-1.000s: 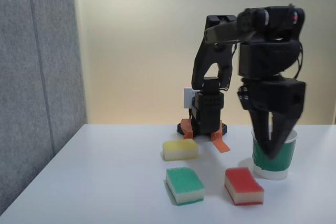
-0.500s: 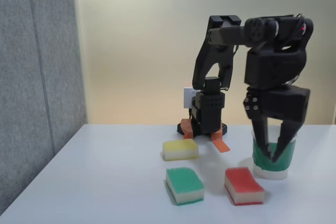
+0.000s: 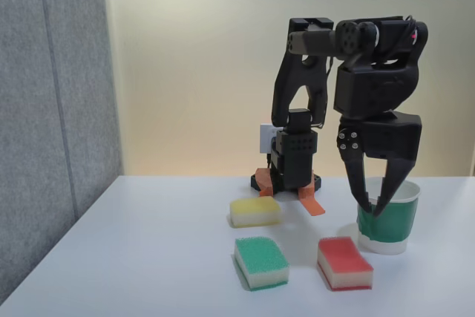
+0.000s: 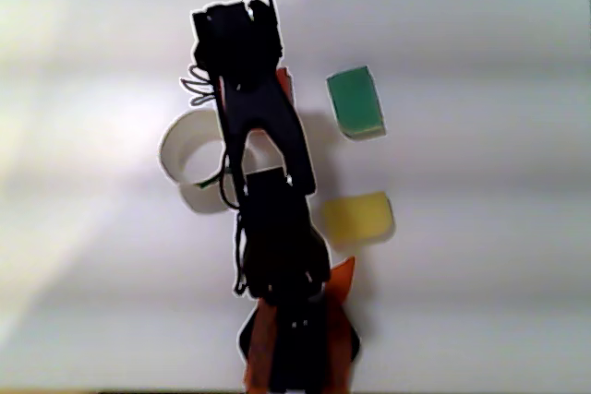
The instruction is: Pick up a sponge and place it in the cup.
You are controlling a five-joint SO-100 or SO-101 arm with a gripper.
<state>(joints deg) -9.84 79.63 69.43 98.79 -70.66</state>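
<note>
In the fixed view we see our jaws nearly closed and empty, hanging in front of the cup, above and just right of the red sponge, which lies flat on the counter beside the cup's base, right of the green sponge

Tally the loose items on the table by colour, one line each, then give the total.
Red sponge: 1
Green sponge: 1
Yellow sponge: 1
Green-banded white cup: 1
Total: 4 items. The gripper hangs nearly closed and empty in front of the cup.
</note>
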